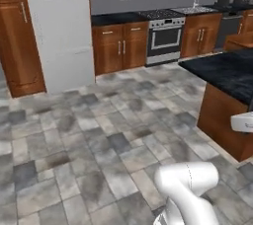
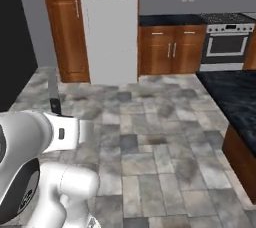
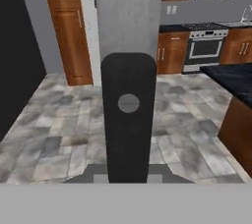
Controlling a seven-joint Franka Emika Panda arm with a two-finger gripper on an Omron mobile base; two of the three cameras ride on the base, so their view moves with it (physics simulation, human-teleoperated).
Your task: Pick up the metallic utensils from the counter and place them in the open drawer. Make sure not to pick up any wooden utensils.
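The pincer [image 2: 54,109] is gripping the table knife [image 3: 129,70], clenched on the dark handle. In the hand view the knife is standing straight up out of the grip, its dark handle with a round rivet nearest the camera and the grey blade running on past the top of the picture, so the long axis is lying across the pincer's own pointing direction. In the right base view the same knife is showing as a thin blade rising above the arm's white wrist, well to the left of the tabletop [image 2: 235,94].

The black stone tabletop is lying off to the right of the held knife in the hand view, with its reddish wood base below it. The open drawer cannot be made out from here, so the arm is probably carrying the knife and needing to swing rightward, back toward the island, before any release.
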